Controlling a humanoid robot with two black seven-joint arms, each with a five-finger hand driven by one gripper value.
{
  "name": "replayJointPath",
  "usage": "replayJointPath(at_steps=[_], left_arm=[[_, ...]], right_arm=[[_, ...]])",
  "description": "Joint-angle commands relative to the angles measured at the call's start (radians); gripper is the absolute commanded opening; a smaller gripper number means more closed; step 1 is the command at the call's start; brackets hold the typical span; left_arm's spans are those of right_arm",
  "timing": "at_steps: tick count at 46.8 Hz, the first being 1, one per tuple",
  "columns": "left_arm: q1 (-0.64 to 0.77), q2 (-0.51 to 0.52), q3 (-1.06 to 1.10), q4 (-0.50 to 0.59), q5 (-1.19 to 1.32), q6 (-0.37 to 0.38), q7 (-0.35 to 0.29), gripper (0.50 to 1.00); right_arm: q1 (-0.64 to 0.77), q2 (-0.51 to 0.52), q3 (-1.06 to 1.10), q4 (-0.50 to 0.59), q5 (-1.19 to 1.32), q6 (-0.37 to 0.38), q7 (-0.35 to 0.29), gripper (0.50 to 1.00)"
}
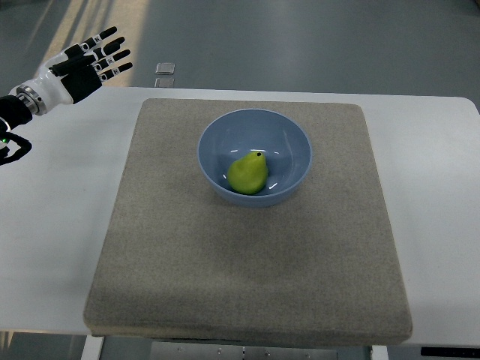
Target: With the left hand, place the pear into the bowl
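Green pear (pixel 248 174) lies inside the smooth round blue bowl (pixel 255 157).
Left hand (pixel 84 66), fingers spread and empty, is well apart from the bowl.

One green pear (pixel 248 174) lies inside one blue bowl (pixel 217 127), which sits on one grey mat (pixel 247 262) covering most of one white table (pixel 52 225). One robot hand (pixel 88 64), the left, shows beyond the table's far left corner. Two small square objects lie on the floor past the far edge.
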Motion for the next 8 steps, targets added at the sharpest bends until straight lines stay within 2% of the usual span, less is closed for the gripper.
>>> replayJointPath(at_steps=[1,8], left_arm=[[0.0,0.003,0.0,-0.01,0.0,0.0,0.002,0.996],[0.001,0.004,-0.001,-0.012,0.0,0.0,0.002,0.996]], right_arm=[[0.001,0.0,0.003,0.001,0.002,0.002,0.003,0.926],[0.001,0.0,0.003,0.001,0.004,-0.003,0.009,0.926]])
